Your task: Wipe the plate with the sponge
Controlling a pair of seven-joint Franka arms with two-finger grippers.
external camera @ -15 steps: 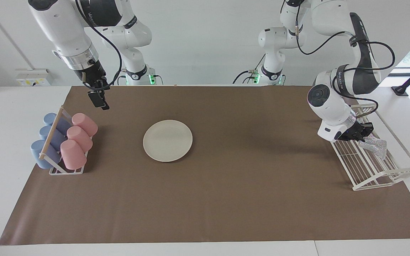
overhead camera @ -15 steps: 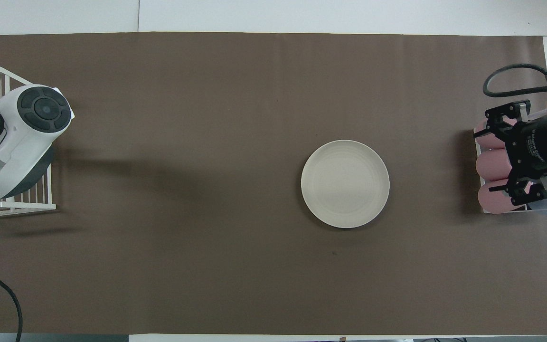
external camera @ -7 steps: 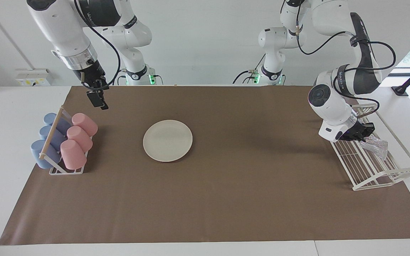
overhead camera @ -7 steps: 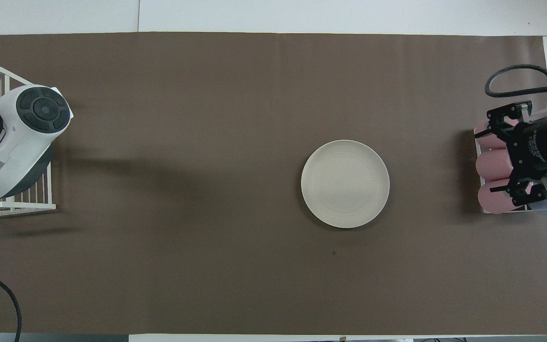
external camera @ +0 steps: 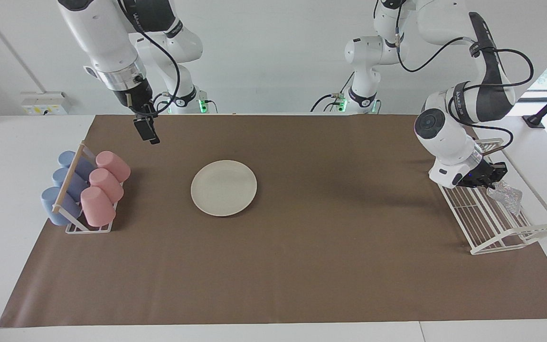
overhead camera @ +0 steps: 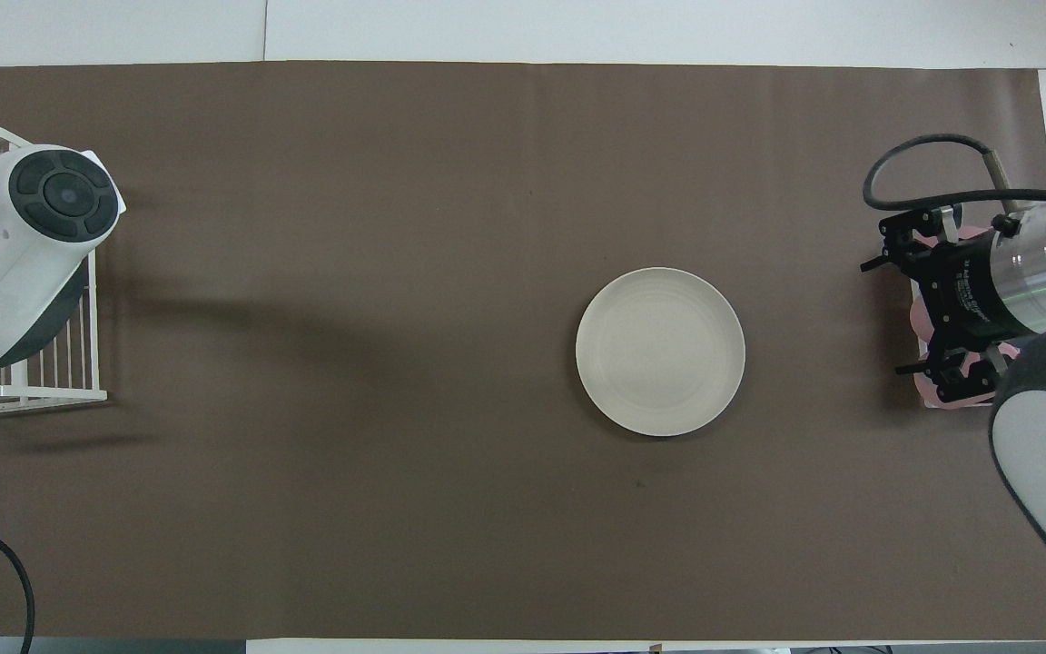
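Note:
The cream-white plate (external camera: 223, 187) lies flat on the brown mat, toward the right arm's end; it also shows in the overhead view (overhead camera: 660, 351). The silvery mesh sponge (external camera: 507, 197) is at the white wire rack (external camera: 501, 228) at the left arm's end. My left gripper (external camera: 491, 174) is low over that rack, right at the sponge's edge nearer the robots, and touches it; I cannot tell whether it holds it. In the overhead view the left arm hides the sponge. My right gripper (external camera: 149, 132) hangs in the air over the mat, between the cup rack and the plate.
A white rack with pink cups (external camera: 104, 183) and blue cups (external camera: 64, 187) stands at the right arm's end. The brown mat (external camera: 302, 266) covers most of the table. In the overhead view the right arm covers much of the cup rack (overhead camera: 927, 318).
My right gripper has shifted a little toward the plate's end. My left gripper has shifted a little toward the table's end, and the sponge has shifted slightly with it.

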